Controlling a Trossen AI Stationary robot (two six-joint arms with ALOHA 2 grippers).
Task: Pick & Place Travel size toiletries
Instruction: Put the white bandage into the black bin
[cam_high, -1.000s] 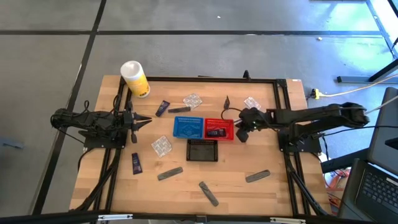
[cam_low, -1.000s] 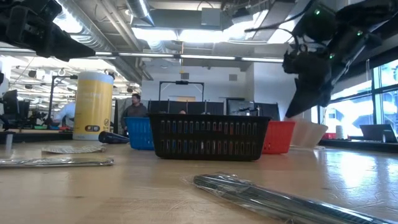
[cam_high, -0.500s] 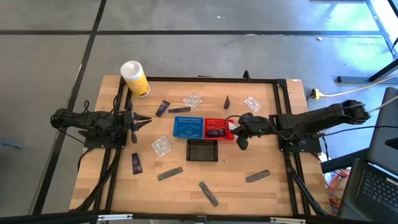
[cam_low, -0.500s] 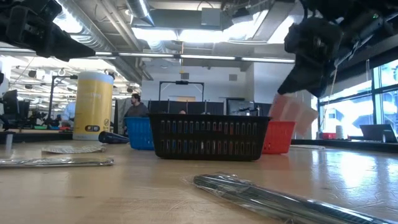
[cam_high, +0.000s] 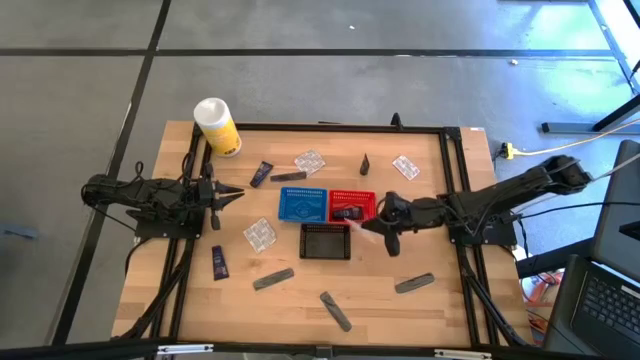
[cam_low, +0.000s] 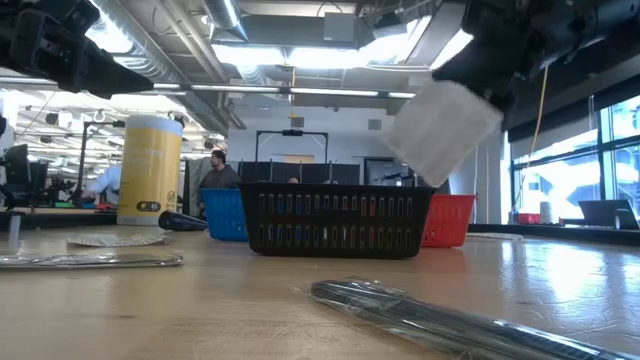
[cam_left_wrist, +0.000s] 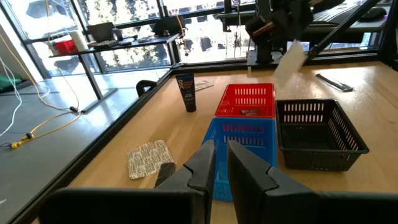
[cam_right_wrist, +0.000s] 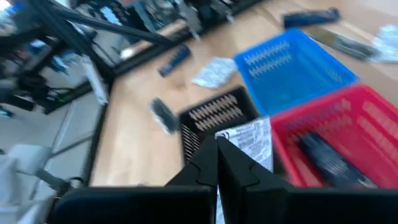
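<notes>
My right hand pinches clear crinkly packet by edge: light, floppy, slippery. Left hand near-closed, empty, bench's left edge.

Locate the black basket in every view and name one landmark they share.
High view: black basket, mid-table, just below the red basket.
Low view: centre.
Left wrist view: right side.
Right wrist view: centre, partly hidden.
Shared landmark: the red basket beside it.
</notes>
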